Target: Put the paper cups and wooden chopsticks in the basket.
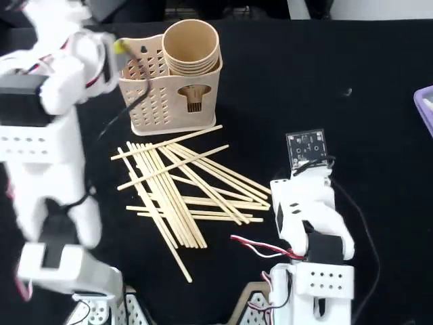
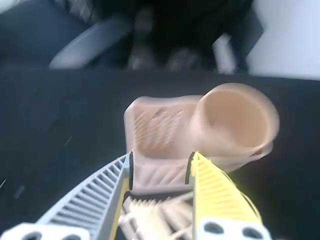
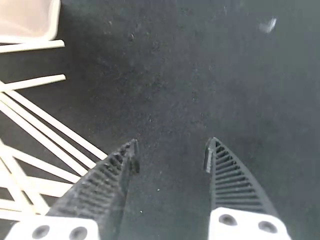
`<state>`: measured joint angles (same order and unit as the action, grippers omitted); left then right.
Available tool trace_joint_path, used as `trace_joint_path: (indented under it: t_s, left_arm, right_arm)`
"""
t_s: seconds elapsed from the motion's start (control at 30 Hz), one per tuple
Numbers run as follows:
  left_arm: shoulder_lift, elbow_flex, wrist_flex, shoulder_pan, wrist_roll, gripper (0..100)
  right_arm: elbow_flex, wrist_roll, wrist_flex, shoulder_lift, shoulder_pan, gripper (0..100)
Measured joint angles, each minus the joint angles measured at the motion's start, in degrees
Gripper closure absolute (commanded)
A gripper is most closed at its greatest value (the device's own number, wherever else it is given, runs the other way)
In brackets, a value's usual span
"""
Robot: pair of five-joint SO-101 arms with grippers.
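On the black table (image 1: 379,189), the paper cups (image 1: 193,44) sit stacked in the basket (image 1: 159,101); the wooden chopsticks (image 1: 183,189) lie scattered beside it, not yet loaded. The left gripper (image 2: 161,160) and right gripper (image 3: 173,145) gape empty.

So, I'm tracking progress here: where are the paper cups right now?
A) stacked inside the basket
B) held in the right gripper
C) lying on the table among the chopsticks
A: the paper cups stand nested in one compartment of the basket, while the chopsticks lie piled outside it.
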<state>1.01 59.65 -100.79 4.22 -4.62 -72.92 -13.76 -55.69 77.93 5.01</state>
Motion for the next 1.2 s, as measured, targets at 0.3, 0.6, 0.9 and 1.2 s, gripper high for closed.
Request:
trace_joint_path:
  t_s: [0.3,0.6,0.9,1.2]
  left_arm:
    - [-28.4,-61.7,11.3,19.3,13.1,80]
    - [-52.0,-124.6,44.7,35.5,19.6,80]
    - [-67.3,-143.2,47.0,37.4,21.6,80]
    - [-73.2,-147.4,47.0,36.9,21.1,80]
  right_arm:
    - [7.6,-9.6,-9.1,-2.0,-19.3,77.9]
    - [18.5,-1.8,-6.3,-28.0,-42.4,77.6]
    - [32.4,5.4,5.6,-62.8,-49.1,77.6]
    - [46.8,10.0,6.4,-87.7,-50.3,78.2]
